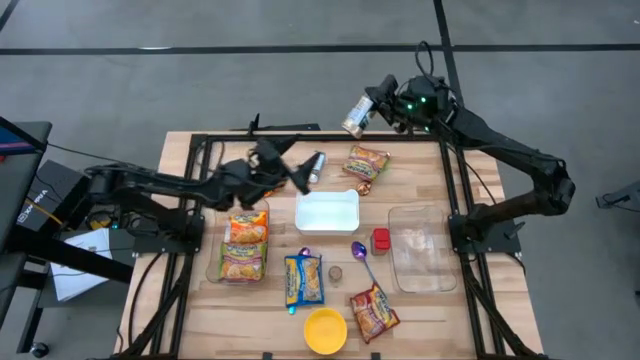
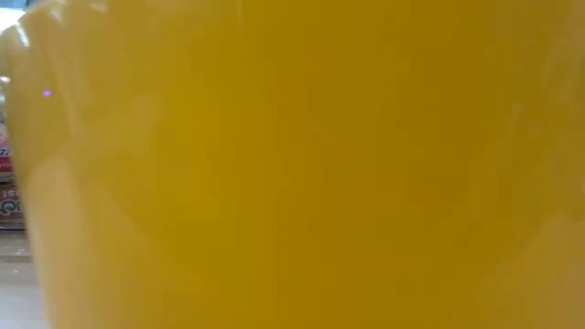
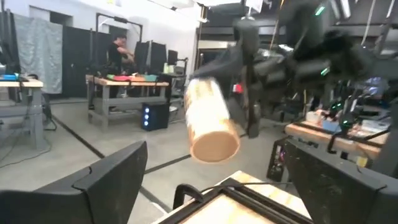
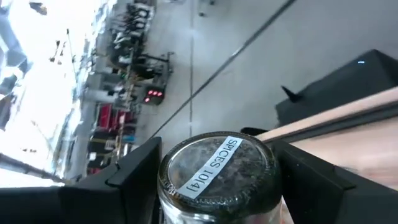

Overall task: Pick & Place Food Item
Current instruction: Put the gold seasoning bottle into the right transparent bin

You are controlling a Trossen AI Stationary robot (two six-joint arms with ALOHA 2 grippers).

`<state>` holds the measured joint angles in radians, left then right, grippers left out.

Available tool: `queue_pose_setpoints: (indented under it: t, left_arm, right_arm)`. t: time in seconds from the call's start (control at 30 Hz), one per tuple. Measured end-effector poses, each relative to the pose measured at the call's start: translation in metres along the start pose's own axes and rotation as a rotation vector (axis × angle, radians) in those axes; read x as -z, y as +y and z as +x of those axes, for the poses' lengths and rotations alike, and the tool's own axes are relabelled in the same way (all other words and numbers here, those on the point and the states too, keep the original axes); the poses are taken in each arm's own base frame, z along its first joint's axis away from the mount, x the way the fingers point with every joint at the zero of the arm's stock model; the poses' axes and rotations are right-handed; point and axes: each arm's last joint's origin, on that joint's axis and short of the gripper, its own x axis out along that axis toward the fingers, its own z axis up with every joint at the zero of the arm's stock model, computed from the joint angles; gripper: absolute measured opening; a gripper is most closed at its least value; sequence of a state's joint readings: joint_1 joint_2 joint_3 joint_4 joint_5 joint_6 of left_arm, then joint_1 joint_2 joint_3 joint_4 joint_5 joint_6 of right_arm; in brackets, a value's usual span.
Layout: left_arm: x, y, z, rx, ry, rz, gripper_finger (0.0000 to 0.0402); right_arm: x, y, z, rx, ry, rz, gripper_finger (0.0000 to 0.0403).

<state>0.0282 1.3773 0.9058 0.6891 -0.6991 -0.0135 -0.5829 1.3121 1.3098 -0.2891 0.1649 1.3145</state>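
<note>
Glass spice jar, lid label reads "SPICES 10(4)"; you see right gripper pinching it above table's far edge. Left gripper spread, empty.

bowl: yellow
spoon: purple
tray: white
small block: red
noodle packets: orange and yellow
table: light wood

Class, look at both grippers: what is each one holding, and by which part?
The right gripper holds a spice jar by its glass sides, just below the lid. The left gripper is open, holding nothing.
</note>
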Motion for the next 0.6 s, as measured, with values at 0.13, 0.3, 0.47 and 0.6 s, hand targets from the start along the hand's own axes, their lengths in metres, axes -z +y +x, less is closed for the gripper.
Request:
queue_pose_setpoints:
  t: [0.13, 0.3, 0.47, 0.6]
  left_arm:
    - [-0.001, -0.011, 0.020, -0.004, -0.048, 0.022, 0.0373]
    - [0.001, -0.023, 0.040, 0.005, -0.073, 0.085, 0.0367]
    - [0.003, -0.026, 0.054, 0.031, -0.080, 0.040, 0.0374]
    - [0.006, -0.023, 0.058, 0.011, -0.072, 0.047, 0.0376]
  right_arm:
    - [0.002, 0.015, -0.007, -0.050, 0.010, -0.055, 0.0268]
    - [0.006, 0.023, -0.011, -0.080, 0.038, -0.061, 0.0268]
    - [0.008, 0.024, -0.011, -0.100, 0.087, -0.090, 0.0268]
    - [0.008, 0.026, -0.012, -0.129, 0.105, -0.087, 0.0268]
